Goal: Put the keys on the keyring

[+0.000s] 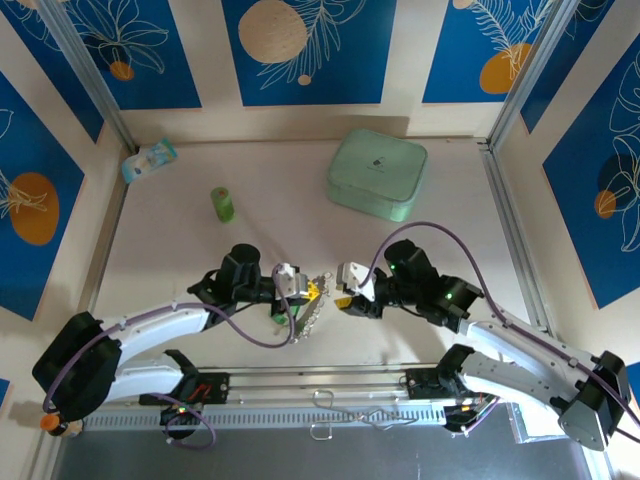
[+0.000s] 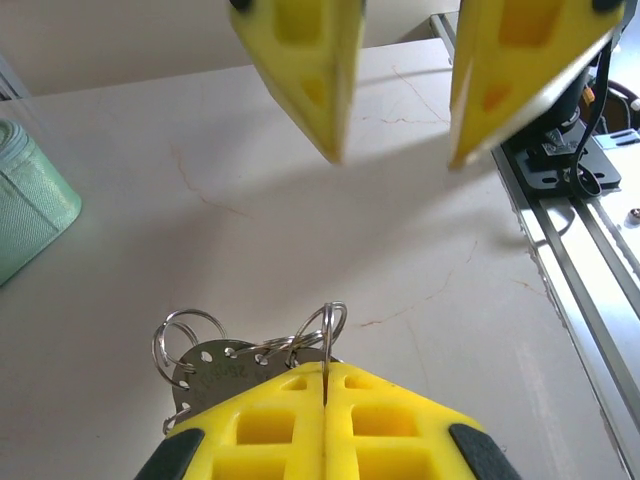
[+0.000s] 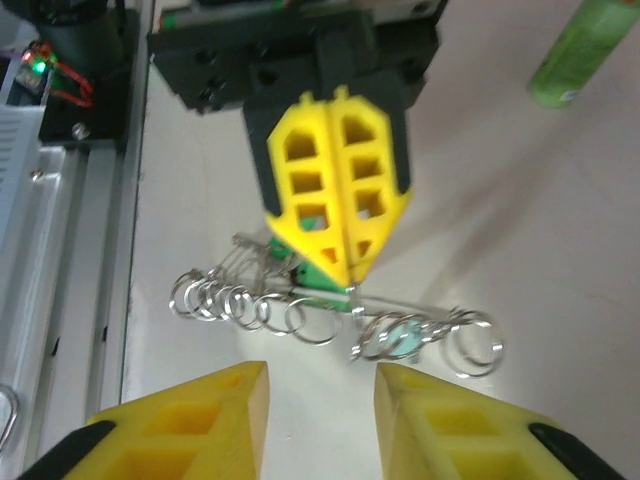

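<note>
My left gripper (image 1: 308,291) (image 2: 327,372) is shut on one small split ring of the keyring (image 2: 215,370), which hangs well above the table. The keyring is a flat silvery plate with holes, edged by several small wire rings (image 3: 300,318). In the right wrist view a green key head (image 3: 318,280) sits right under the left fingertips (image 3: 345,262), and a mint key head (image 3: 402,338) shows among the rings; I cannot tell how they are attached. My right gripper (image 1: 341,291) (image 3: 321,367) faces the left one, open and holding nothing, a short way from the rings.
The mint-green rounded case (image 1: 377,173) lies at the back right and the upright green cylinder (image 1: 222,204) at the back left. A small packet (image 1: 150,160) sits in the far left corner. The metal rail (image 1: 330,385) with wire hooks (image 1: 345,410) runs along the near edge.
</note>
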You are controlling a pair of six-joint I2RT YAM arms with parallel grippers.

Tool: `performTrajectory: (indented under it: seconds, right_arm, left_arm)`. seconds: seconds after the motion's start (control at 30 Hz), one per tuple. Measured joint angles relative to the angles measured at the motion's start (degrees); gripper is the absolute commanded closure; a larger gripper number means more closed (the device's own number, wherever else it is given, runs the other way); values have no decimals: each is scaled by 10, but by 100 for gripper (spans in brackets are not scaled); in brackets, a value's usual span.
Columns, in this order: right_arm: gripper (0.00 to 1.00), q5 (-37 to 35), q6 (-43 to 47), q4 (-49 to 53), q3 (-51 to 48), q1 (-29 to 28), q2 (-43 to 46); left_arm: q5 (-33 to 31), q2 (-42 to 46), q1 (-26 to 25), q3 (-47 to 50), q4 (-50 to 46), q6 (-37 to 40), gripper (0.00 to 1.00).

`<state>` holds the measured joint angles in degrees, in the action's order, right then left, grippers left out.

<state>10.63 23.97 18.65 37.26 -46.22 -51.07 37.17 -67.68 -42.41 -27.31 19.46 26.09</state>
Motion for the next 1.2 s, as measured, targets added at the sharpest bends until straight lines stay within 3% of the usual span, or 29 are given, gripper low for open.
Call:
performTrajectory:
  seconds: [0.33, 0.87, 1.03, 1.2]
  right_arm:
    - [73, -1, -16, -46, -18, -22, -61]
    - [63, -71, -20, -92, -25, -24, -84]
    - [66, -68, -19, -116, -33, -32, -84]
    - [78, -56, -16, -125, -34, -33, -84]
  left_arm:
    - [-8, 12, -5, 10, 14, 11, 100]
    - [-17, 13, -9, 10, 14, 15, 100]
    - [-17, 13, -11, 10, 13, 15, 100]
    - [-17, 13, -13, 10, 13, 15, 100]
